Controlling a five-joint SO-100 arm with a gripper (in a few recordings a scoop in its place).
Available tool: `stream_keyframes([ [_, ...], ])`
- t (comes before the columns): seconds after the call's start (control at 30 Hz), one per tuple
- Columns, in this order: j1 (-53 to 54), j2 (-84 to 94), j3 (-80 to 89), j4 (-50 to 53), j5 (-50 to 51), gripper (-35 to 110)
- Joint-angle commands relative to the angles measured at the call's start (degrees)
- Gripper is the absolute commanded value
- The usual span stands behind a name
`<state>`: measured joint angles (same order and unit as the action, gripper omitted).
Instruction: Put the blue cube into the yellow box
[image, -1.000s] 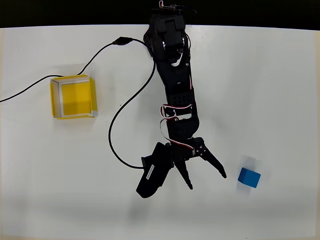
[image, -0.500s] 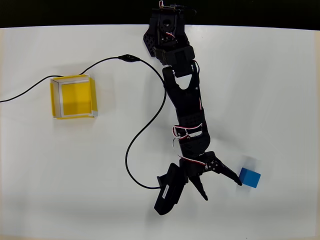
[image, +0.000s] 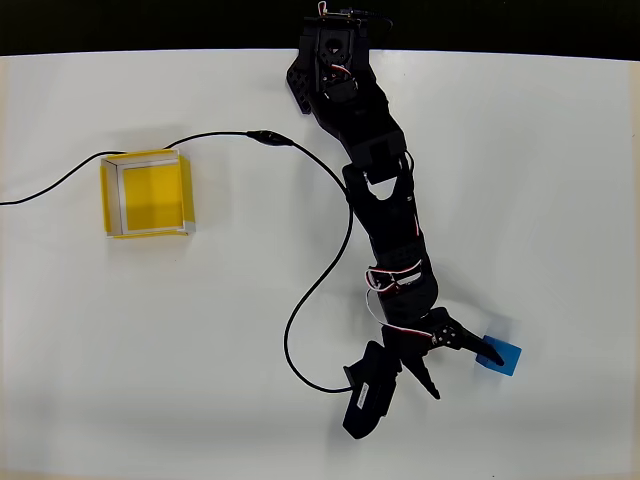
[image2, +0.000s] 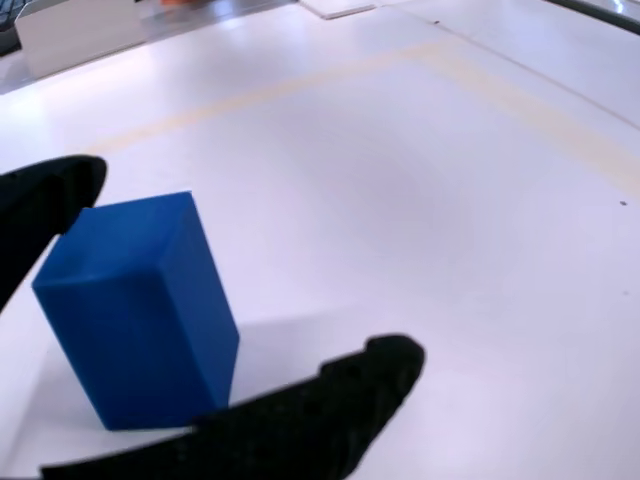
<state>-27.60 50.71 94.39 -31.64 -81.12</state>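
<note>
White and bare for most of its spread, the worktop (image: 560, 200) runs under a black strip along the far edge in the overhead view. From a base at the far edge, near the middle, the black arm (image: 385, 205) reaches toward the near right, and a black cable (image: 300, 300) loops from the left edge past the arm's upper part and curls down to the camera housing near the claw. The claw (image: 462, 372) is spread wide, its two pointed fingers forming an open V: one fingertip (image: 492, 354) lies over the left edge of the blue cube (image: 503, 356), while the other fingertip (image: 433, 392) points at the bare worktop nearer the viewer and to the left, apart from the cube. Nothing is gripped. In the wrist view the blue cube (image2: 135, 305) stands on the white surface at the lower left, seen corner-on with its top and two sides showing; one dark finger (image2: 45, 205) sits at its upper left, so close that I cannot tell whether it touches, and the other finger (image2: 330, 410) crosses the bottom of the picture just in front of the cube's near lower corner. The cube casts a soft shadow to its right. The yellow box (image: 147, 193) sits well apart from all this, at the left side of the worktop, open-topped, with pale rims along its far and left walls, and its yellow floor holds nothing.
</note>
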Motion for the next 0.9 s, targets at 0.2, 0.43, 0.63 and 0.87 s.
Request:
stream_keyframes([
  [0.2, -4.75, -1.85, -13.36, -2.9, -0.97, 55],
  [0.43, -6.77, -5.71, -16.17, -3.43, -1.49, 55],
  [0.63, -7.56, -8.79, -18.9, -3.87, -1.93, 53],
  [0.87, -7.91, -10.99, -21.97, -1.23, -4.66, 46],
])
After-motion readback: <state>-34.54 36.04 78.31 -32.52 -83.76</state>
